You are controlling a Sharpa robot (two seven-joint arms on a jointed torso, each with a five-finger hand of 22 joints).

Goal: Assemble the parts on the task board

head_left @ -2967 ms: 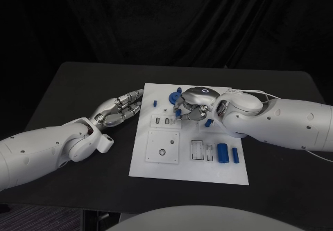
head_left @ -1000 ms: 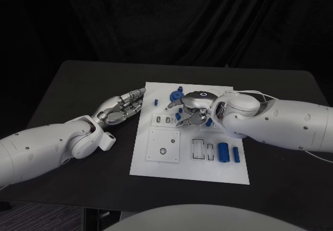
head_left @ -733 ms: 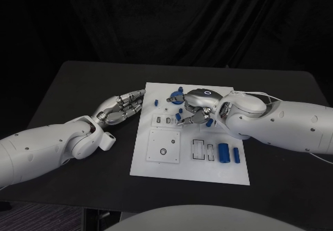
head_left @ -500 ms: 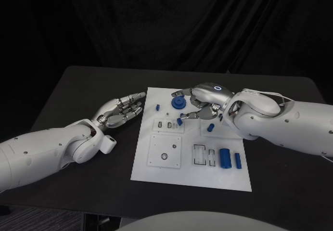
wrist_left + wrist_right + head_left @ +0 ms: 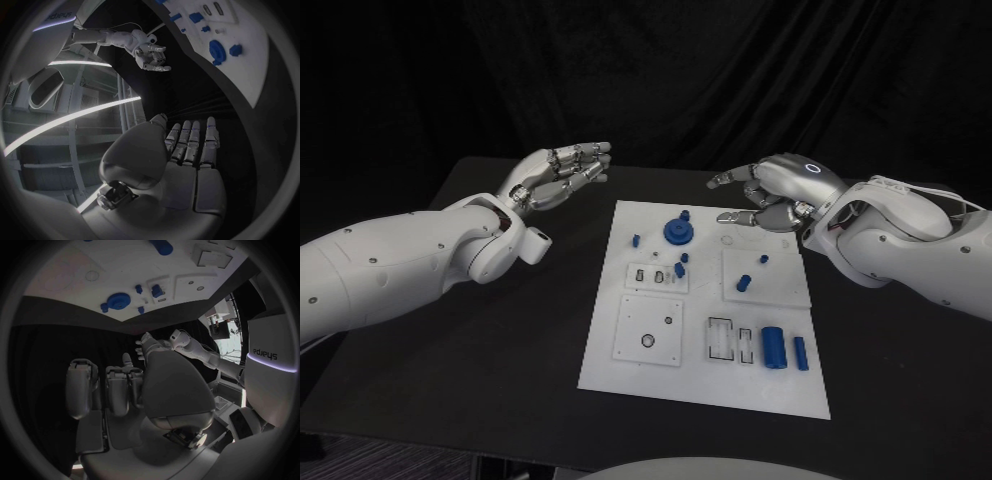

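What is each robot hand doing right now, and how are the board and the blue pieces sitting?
left hand: open, raised beside the board, holding nothing
right hand: open, raised near the board's far edge, holding nothing
white board: flat on the black table
round blue piece: standing on the board
two blue cylinders: lying side by side on the board

A black table (image 5: 488,330) stands in a dark room. Behind the table hangs a black curtain (image 5: 733,70) with soft folds, and it covers the whole back wall. Past the table's near corner, a bit of dull grey floor (image 5: 372,455) shows. In the left wrist view, long bright strips of light (image 5: 69,117) curve across the ceiling high over the table.
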